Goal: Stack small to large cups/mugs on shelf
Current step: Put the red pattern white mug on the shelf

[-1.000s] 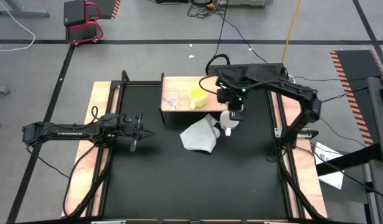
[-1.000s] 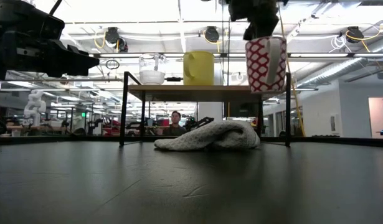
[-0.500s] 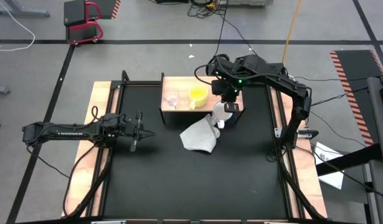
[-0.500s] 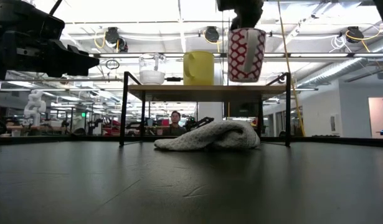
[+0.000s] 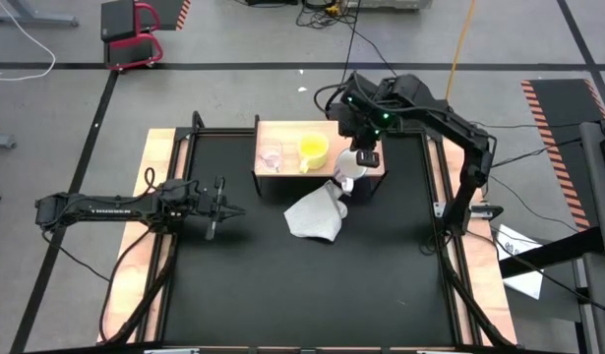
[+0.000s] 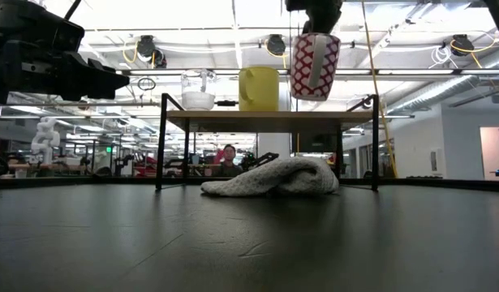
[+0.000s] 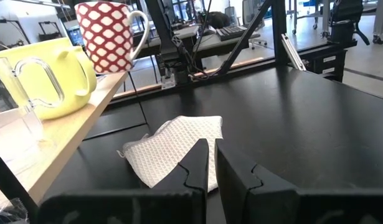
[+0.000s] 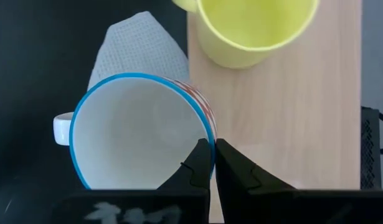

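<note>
— Red-and-white lattice on the mug [image 6: 314,66]: we have it hanging from the right pincer [image 8: 208,163], whose fingers are pressed on the blue rim, one inside the wall and one outside. From table height it sits above the light-wood shelf [image 6: 269,118], just beside the yellow cup [image 6: 259,88], not yet resting on the board.

— Our worry is that thin rim pinch. We'd judge the mug could swing or slip, and its handle faces out toward the tabletop [image 6: 249,243]. Let go off the board's edge and it tips onto the grey-white cloth [image 6: 273,178] below.

— Or we nudge the yellow cup and push it into the clear glass cup [image 6: 198,89] at the far end.

— The overhead view puts the mug at about four o'clock from the yellow cup, near the shelf's front edge. But height is lost there; only the level view shows the gap under the base.

— And the right wrist view alone shows the rim grip. The left pincer [image 5: 215,208] waits pressed together, holding nothing, at nine o'clock on the tabletop.
</note>
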`<state>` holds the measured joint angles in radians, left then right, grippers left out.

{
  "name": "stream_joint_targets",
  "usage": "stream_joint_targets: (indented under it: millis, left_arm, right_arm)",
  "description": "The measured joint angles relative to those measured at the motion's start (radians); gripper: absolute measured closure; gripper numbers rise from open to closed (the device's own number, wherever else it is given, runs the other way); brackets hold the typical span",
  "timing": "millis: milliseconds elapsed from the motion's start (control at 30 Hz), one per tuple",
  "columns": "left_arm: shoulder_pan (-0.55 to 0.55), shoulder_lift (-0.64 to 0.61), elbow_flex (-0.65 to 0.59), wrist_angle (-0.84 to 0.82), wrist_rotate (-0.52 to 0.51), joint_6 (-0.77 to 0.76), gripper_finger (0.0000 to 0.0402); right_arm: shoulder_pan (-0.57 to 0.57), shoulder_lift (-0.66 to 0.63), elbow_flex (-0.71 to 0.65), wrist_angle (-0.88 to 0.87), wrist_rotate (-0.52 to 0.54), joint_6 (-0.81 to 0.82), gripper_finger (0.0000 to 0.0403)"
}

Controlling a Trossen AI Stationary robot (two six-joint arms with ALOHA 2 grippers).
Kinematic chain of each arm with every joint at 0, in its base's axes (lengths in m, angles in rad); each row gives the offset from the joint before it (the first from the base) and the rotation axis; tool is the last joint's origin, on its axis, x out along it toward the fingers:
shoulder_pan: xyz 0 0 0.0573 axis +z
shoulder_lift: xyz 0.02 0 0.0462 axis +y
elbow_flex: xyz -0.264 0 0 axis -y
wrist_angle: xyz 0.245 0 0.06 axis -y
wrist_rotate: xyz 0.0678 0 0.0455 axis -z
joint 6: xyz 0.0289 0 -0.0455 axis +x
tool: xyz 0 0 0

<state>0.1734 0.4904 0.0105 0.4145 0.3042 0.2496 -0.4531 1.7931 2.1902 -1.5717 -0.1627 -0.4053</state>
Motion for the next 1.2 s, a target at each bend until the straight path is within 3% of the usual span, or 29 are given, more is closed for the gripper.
stream_joint_targets:
  millis: [633,1200]
  left_arm:
    - [0.0,0.0,0.0,-0.031,0.0,-0.016,0.0371]
    - [0.0,0.0,0.0,-0.019,0.0,-0.036,0.0371]
  right_arm:
    - [-0.118,-0.02,0.0,0.001,0.003,-0.037,0.0403]
    - [-0.082,-0.246,-0.101,0.0,-0.003,0.025,0.0403]
